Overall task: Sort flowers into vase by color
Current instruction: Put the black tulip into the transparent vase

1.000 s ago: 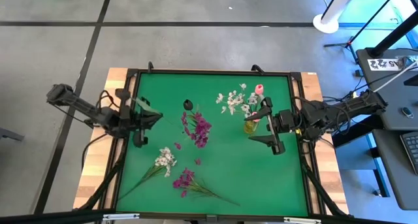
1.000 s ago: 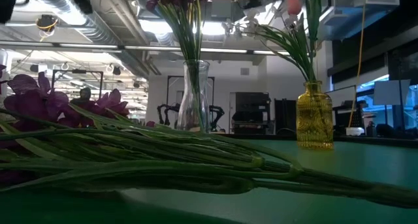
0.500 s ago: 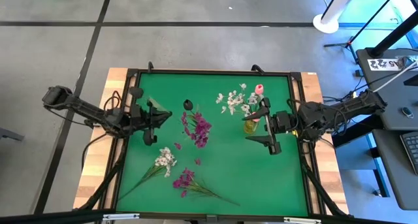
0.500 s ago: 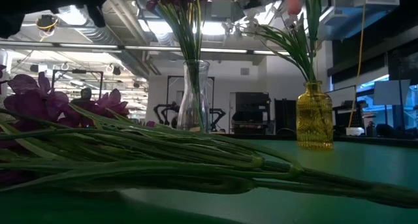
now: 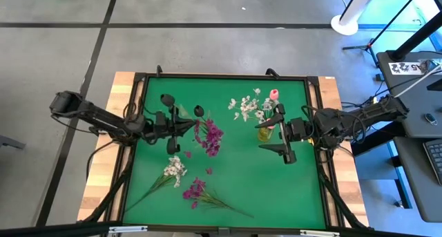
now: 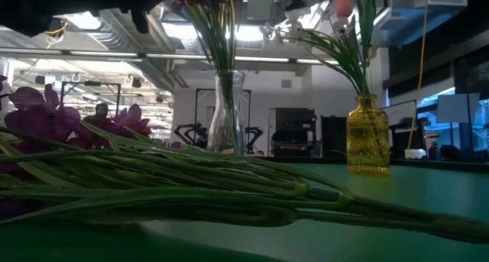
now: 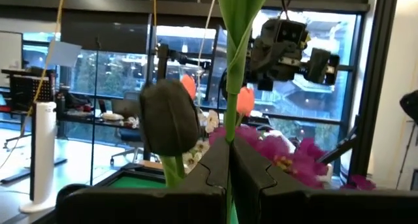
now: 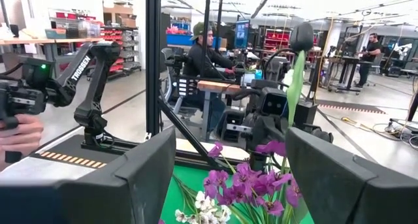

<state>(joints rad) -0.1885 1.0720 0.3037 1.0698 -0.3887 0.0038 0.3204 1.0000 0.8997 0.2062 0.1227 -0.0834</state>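
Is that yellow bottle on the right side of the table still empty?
No, the yellow vase already holds green stems that rise from its neck, with a pink tulip bud and white blossoms above.

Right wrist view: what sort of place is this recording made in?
Most likely a robotics lab or workshop. Beyond the green table stands another robot arm, a seated person works at a desk with monitors, and shelving with red bins lines the open hall.

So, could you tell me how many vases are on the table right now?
2: a clear glass vase holding purple flowers near the table's middle, and a yellow glass vase holding white and pink flowers beside the right gripper.
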